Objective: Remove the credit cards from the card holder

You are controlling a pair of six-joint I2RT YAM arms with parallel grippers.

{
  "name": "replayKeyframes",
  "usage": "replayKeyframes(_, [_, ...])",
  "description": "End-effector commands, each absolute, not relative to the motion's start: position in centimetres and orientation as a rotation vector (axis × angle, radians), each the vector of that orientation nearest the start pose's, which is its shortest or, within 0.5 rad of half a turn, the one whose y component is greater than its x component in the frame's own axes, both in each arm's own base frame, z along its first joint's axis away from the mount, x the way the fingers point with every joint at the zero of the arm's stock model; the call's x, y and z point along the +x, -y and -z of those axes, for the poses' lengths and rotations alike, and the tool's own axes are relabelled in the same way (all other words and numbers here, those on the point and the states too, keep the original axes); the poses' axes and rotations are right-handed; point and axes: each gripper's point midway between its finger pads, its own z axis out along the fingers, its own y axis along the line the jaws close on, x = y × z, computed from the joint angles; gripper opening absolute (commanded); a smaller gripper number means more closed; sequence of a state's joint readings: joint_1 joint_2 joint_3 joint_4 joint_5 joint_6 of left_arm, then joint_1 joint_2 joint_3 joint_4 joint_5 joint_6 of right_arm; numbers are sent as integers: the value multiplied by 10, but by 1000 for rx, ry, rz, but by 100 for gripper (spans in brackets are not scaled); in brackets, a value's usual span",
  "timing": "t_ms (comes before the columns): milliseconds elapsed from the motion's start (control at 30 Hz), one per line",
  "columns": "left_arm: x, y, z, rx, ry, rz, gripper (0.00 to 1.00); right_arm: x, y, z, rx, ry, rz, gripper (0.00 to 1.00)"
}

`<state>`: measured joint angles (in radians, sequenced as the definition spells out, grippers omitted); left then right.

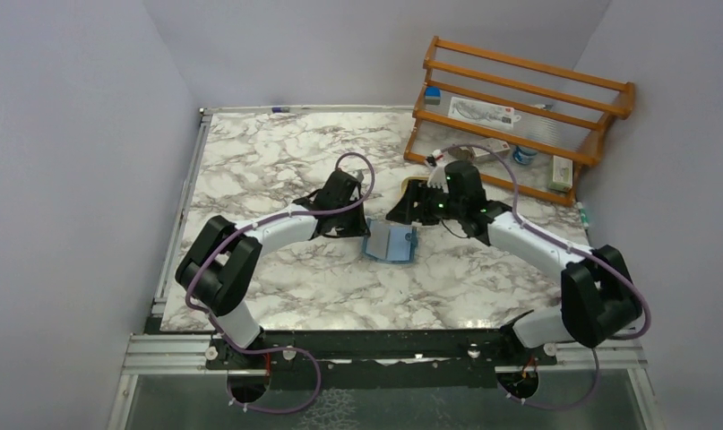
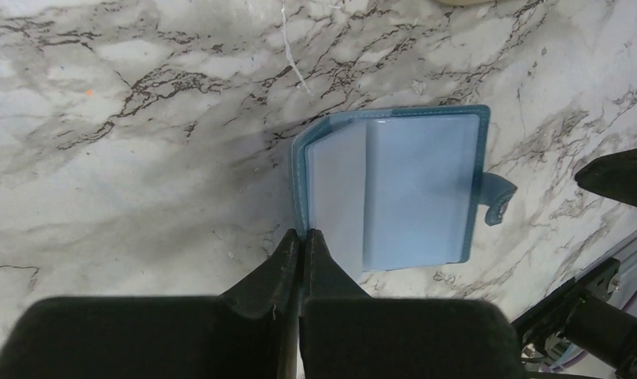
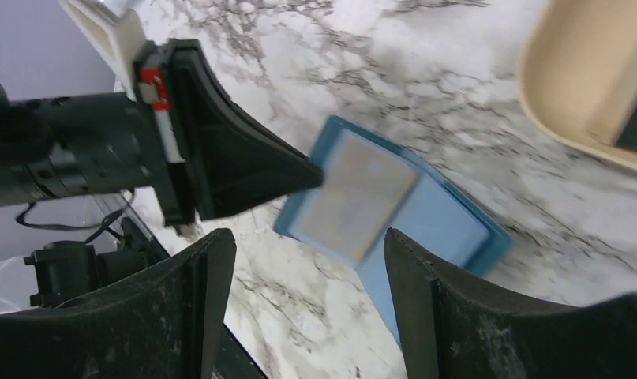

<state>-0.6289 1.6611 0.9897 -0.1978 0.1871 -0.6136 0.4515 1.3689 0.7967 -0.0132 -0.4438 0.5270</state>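
Top view: we see the card holder (image 1: 391, 243) lying open at the centre of the marble table (image 1: 277, 152). The left gripper (image 2: 301, 241), at its 10 o'clock, nips the holder's corner with jaws pressed together. The right gripper (image 3: 307, 304) hovers at 1 o'clock, jaws spread.

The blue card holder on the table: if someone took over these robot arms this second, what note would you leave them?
Left claw: shut, tips against the edge of the card holder, which lies open on the marble table. Whether it pinches the cover I cannot tell.
Right claw: open, hovering above the holder, holding nothing.
Cards: none seen outside the holder. A pale rectangle on one leaf may be one, but it is too blurred to say.
Done: holder opened.
Left: draw the cards out.
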Motion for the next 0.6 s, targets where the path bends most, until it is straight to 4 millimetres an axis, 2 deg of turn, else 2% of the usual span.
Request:
replayKeyframes(0, [284,289,-53,110,-2566,822,0,301,-281,-122,-195,-2352,-981,74])
replayKeyframes(167, [281,287,-46,109,-2567,824,0,309,-291,-94,-111,-2431,-964,71])
replayKeyframes(433, [272,286,-33,100,-2583,852,0,320,-301,-79,-161,-2495,-779,69])
replayKeyframes(567, [275,292,-37,107,-2554,889,0,321,-308,-74,-189,-2522,-703,69])
